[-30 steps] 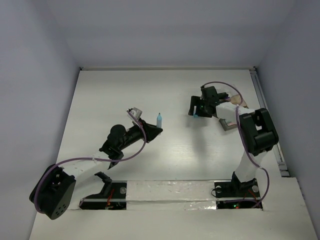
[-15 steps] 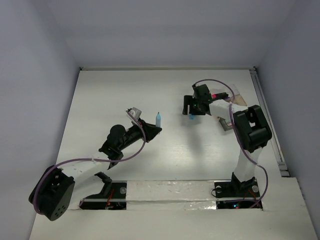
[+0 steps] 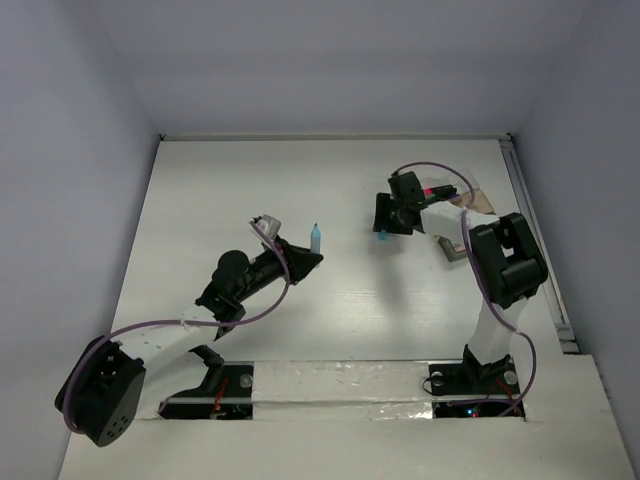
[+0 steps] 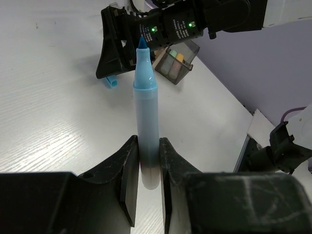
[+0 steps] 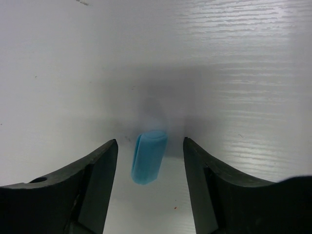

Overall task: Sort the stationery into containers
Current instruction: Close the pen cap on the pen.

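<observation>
My left gripper (image 3: 305, 262) is shut on the lower body of a light blue pen (image 3: 317, 240), uncapped, and holds it tip up above the table; the left wrist view shows the pen (image 4: 146, 107) clamped between the fingers (image 4: 127, 170). My right gripper (image 3: 386, 222) is open and points down at a small blue cap (image 3: 381, 236) lying on the table. In the right wrist view the cap (image 5: 149, 156) lies between the spread fingers, touching neither. The clear compartmented container (image 4: 178, 61) stands at the right, mostly behind the right arm, with small items inside.
A pink item (image 3: 430, 190) shows in the container by the right arm's cable. A rail (image 3: 535, 240) runs along the table's right edge. White walls enclose the back and sides.
My right gripper has shifted left and settled over the blue cap, still open. The left gripper has held the pen almost still.
</observation>
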Motion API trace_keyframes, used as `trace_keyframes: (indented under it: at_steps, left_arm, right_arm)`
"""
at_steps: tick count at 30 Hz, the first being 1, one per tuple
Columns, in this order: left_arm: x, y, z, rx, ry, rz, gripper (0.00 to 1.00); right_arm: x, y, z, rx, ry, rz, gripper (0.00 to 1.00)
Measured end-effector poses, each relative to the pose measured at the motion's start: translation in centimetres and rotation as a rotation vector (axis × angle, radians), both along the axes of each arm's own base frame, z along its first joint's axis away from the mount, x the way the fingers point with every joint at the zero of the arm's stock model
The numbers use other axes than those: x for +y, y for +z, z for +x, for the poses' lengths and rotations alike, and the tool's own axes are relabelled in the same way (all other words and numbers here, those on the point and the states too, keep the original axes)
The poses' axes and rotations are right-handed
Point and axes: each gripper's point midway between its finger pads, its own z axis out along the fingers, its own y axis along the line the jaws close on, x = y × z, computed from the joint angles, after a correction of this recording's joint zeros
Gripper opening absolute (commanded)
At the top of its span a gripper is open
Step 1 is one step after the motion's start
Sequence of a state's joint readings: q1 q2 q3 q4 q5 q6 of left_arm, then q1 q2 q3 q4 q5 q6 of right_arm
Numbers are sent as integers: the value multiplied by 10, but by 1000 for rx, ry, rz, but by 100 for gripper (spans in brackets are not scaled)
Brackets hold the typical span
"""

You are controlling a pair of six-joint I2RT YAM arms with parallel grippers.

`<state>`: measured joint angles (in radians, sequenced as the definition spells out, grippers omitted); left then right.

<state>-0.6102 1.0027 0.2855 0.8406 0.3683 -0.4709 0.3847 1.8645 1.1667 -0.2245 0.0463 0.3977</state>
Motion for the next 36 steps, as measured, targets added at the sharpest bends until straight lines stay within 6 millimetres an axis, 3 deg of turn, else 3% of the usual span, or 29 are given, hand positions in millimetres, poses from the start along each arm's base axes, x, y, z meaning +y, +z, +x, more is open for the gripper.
trace_keyframes:
  at_steps: [22,27,29,33,36]
  left_arm:
    - [-2,-2,-6,1,-15,1,0]
    - [-2,-1,-7,-1,-15,-1,0]
    - [-2,0,-7,-2,-16,-2,0]
    - [-2,0,-7,-2,-16,-2,0]
    - [-2,0,-7,-2,-16,-2,0]
  right_arm:
    - [13,1,-3,4,-8,265,42]
    - [12,-1,-3,11,-13,273,35]
    - [12,-1,-2,11,-12,272,23]
    - [12,-2,-2,7,-10,274,12]
    - [15,-1,-4,-13,7,300,10]
